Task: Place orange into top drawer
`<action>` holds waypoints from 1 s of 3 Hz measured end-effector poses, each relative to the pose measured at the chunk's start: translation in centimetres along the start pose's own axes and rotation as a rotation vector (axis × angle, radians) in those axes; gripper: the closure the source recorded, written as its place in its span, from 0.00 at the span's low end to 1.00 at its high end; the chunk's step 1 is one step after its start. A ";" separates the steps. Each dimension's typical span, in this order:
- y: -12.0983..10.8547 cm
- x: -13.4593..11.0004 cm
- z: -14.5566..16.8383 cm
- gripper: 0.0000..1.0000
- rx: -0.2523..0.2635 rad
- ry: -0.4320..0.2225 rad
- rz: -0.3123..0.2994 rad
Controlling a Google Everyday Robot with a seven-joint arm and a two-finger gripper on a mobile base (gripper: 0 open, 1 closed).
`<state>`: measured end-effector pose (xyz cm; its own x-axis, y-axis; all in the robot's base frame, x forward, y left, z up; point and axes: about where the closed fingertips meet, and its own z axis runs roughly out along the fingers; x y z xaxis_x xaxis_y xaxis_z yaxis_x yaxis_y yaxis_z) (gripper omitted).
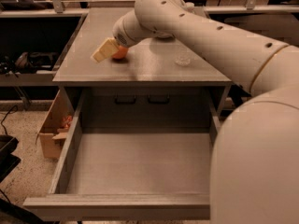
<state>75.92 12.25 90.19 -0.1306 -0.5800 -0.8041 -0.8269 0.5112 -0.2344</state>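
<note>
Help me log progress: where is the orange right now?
In the camera view, the orange is at the left of the cabinet top, tucked against the gripper, behind the open top drawer and not in it.

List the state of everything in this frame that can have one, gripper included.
top drawer: pulled out, open, no orange in it.
orange: seemingly resting on the cabinet top, partly hidden by the gripper, not yet in the drawer.
gripper: low over the left part of the cabinet top, right at the orange; whether it has a grasp cannot be told.
cardboard box: on the floor left of the cabinet, flaps open.
</note>
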 end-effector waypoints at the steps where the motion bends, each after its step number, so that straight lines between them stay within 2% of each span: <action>1: -1.0 1.7 3.0 0.00 -0.008 0.047 0.004; 2: -2.0 3.6 4.9 0.18 -0.019 0.090 0.005; 3: -3.2 4.2 5.1 0.41 -0.015 0.096 0.000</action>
<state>80.76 11.41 84.79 -0.1819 -0.6385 -0.7478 -0.8350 0.5020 -0.2255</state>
